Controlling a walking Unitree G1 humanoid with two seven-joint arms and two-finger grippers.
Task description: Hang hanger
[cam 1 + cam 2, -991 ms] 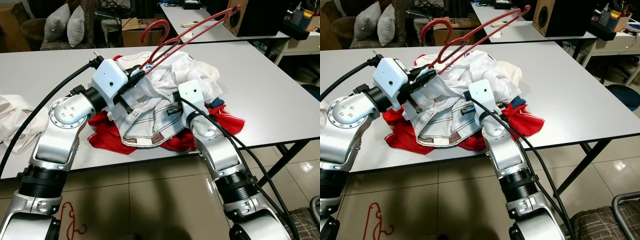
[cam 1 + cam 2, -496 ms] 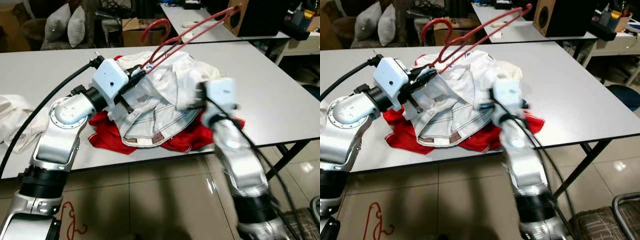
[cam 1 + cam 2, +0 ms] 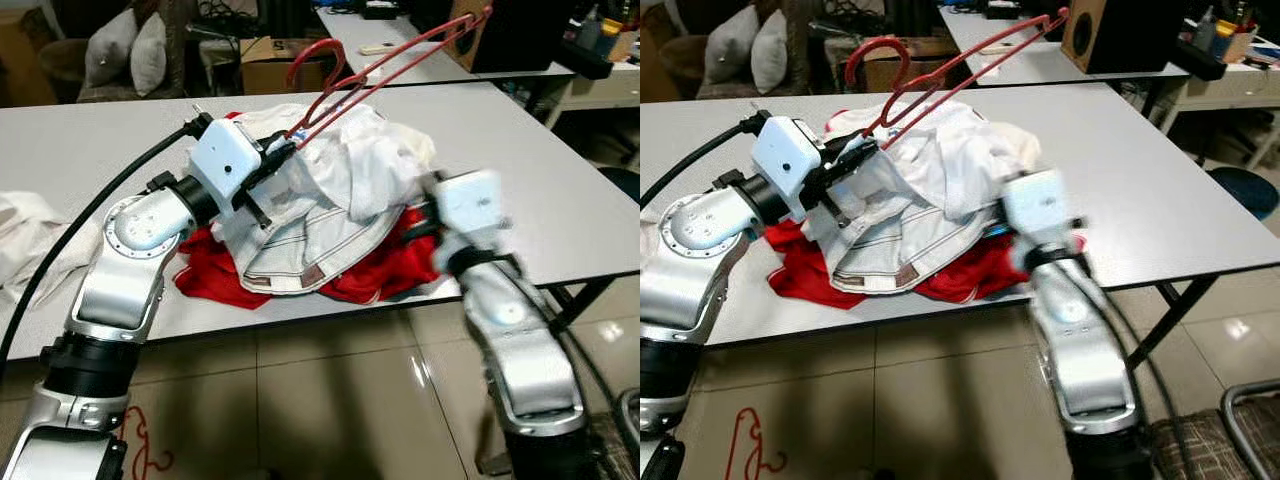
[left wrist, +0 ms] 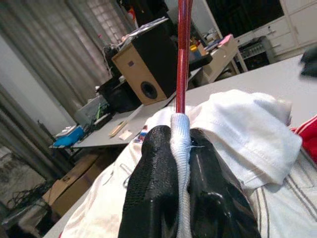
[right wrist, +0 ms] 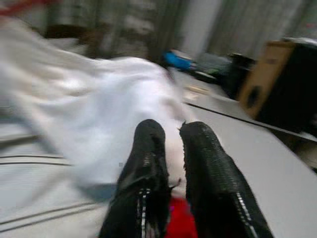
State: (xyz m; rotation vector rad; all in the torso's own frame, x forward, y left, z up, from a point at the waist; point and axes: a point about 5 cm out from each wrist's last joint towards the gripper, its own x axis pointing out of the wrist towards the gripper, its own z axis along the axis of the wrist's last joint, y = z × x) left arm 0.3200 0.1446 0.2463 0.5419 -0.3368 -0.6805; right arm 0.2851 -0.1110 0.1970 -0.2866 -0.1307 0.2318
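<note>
A red hanger (image 3: 380,65) sticks up and back over the table, its hook (image 3: 315,55) in the air. A white garment (image 3: 340,170) hangs from it onto a pile with a striped white piece and a red cloth (image 3: 215,275). My left gripper (image 3: 280,150) is over the pile's left side. In the left wrist view this left gripper (image 4: 182,134) is shut on the hanger rod (image 4: 182,54) with white cloth pinched around it. My right gripper (image 5: 172,130) is at the pile's right edge, blurred, its fingers close together with nothing between them.
The grey table (image 3: 80,140) carries another white cloth (image 3: 25,235) at its left edge. A second red hanger (image 3: 140,450) lies on the tiled floor. Behind are a cardboard box (image 3: 265,55), a chair with pillows (image 3: 120,50) and a second table with a speaker (image 3: 510,30).
My right arm has drawn back and to the right, off the middle of the clothes pile. The left gripper and the hanger have hardly moved.
</note>
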